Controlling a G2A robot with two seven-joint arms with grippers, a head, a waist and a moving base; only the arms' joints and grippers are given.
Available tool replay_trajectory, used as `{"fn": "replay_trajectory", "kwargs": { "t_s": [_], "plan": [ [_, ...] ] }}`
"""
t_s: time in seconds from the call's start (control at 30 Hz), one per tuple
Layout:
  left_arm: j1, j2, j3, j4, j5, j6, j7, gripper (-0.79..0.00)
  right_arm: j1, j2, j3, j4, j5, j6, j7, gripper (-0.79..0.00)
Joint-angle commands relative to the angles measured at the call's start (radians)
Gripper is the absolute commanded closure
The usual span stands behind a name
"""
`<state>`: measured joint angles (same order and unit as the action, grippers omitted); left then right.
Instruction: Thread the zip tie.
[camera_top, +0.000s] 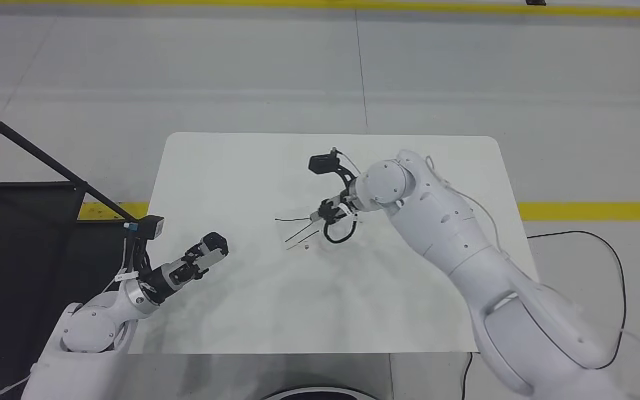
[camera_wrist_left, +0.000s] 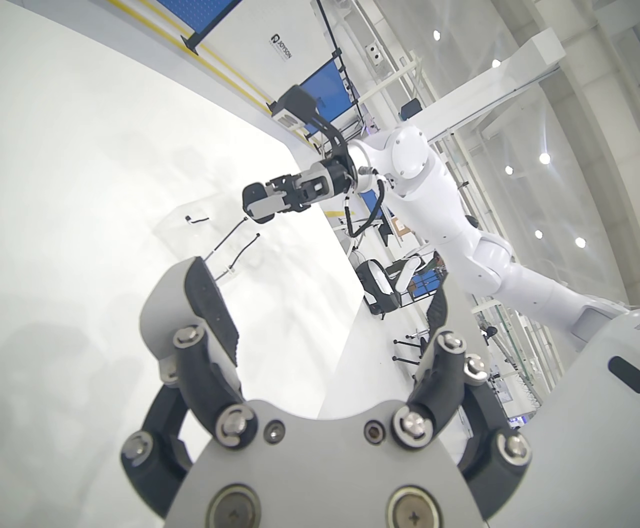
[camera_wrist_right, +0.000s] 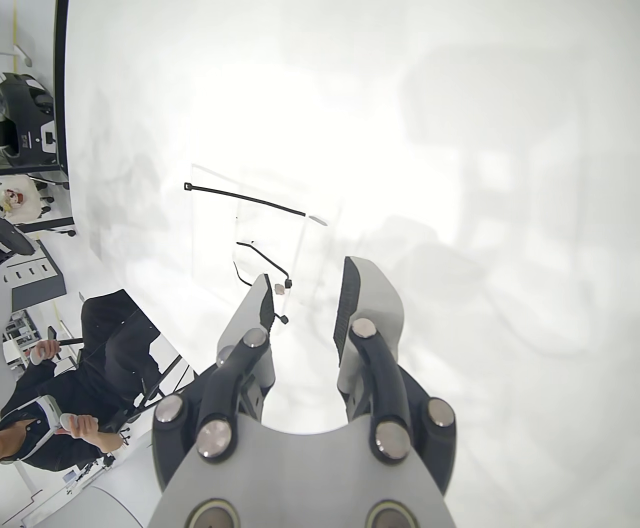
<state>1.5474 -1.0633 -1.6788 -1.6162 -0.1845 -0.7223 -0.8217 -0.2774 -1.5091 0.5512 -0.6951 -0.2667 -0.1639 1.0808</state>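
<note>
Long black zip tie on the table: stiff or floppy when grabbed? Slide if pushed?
Likely semi-floppy: the zip tie is a thin, nearly straight strap, so its free end should droop. Probably light; lying on the table, it may slide ahead of the right gripper.

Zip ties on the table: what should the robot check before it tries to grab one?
1. Right jaws open and empty: ok.
2. Left jaws open and empty: ok.
3. Straight zip tie lies apart from the curved zip tie: ok.
4. Right jaws over the ties: ok; exact line-up: cannot tell.
5. Curved zip tie in full sight: not ok, one right jaw hides part of it.
6. Left jaws well away from the ties: ok.
</note>
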Motion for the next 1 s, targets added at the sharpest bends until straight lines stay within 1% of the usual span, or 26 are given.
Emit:
{"fn": "replay_trajectory", "kwargs": {
  "t_s": [0.0, 0.07, 0.17, 0.43, 0.5, 0.97],
  "plan": [
    [0.0, 0.0, 0.0, 0.0, 0.0, 0.0, 0.0, -0.785, 0.003, -0.008, -0.005, 0.009, -0.003, 0.0, -0.002, -0.296],
    [0.0, 0.0, 0.0, 0.0, 0.0, 0.0, 0.0, -0.785, 0.006, -0.015, -0.008, 0.017, -0.006, 0.0, -0.004, -0.286],
    [0.0, 0.0, 0.0, 0.0, 0.0, 0.0, 0.0, -0.785, 0.009, -0.024, -0.012, 0.028, -0.01, -0.002, -0.005, -0.246],
    [0.0, 0.0, 0.0, 0.0, 0.0, 0.0, 0.0, -0.785, 0.012, -0.038, -0.01, 0.042, -0.022, -0.007, -0.007, -0.225],
    [0.0, 0.0, 0.0, 0.0, 0.0, 0.0, 0.0, -0.785, 0.01, -0.039, -0.008, 0.043, -0.026, -0.007, -0.007, -0.209],
    [0.0, 0.0, 0.0, 0.0, 0.0, 0.0, 0.0, -0.785, -0.006, -0.039, 0.013, 0.024, -0.058, -0.004, -0.003, -0.209]
  ]
}}
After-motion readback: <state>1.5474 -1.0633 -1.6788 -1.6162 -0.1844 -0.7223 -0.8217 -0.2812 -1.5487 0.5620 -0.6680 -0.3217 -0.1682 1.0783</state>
